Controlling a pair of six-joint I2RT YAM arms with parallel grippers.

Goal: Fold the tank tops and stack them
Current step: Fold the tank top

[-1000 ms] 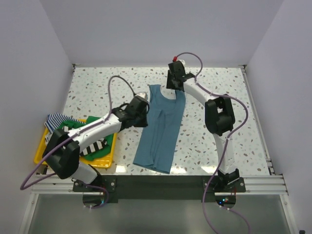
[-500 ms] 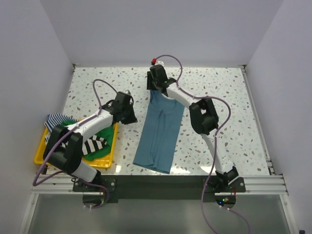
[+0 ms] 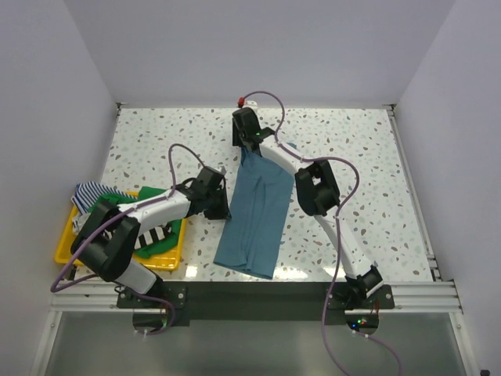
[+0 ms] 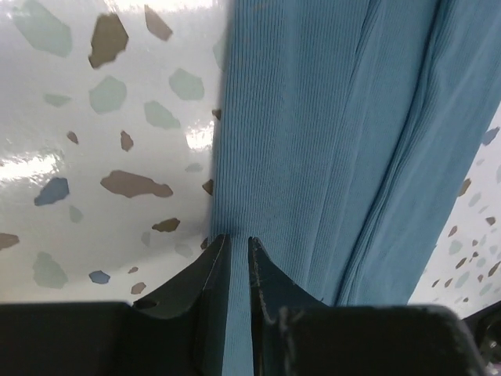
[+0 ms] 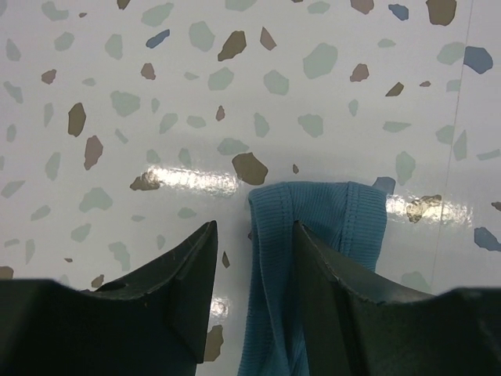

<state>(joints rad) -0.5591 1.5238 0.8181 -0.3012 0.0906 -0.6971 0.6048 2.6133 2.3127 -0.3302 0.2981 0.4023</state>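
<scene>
Speckled terrazzo table (image 3: 368, 157), plain white walls.
Left gripper (image 4: 233, 254) moves above teal tank top (image 3: 254, 211) edge; right gripper (image 5: 252, 258) fingers spread astride its strap.

Speckled terrazzo table (image 3: 156, 141), plain pale lavender walls (image 3: 258, 47) on three sides, glossy glare

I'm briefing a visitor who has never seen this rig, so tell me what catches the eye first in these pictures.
A long teal-blue tank top lies folded lengthwise mid-table, with both arms reaching to it. The left gripper moves above its left edge with nearly closed fingers, while the right gripper sits at the far strap end, cloth between its jaws. At the near left, a yellow tray holds striped and green tops.
</scene>
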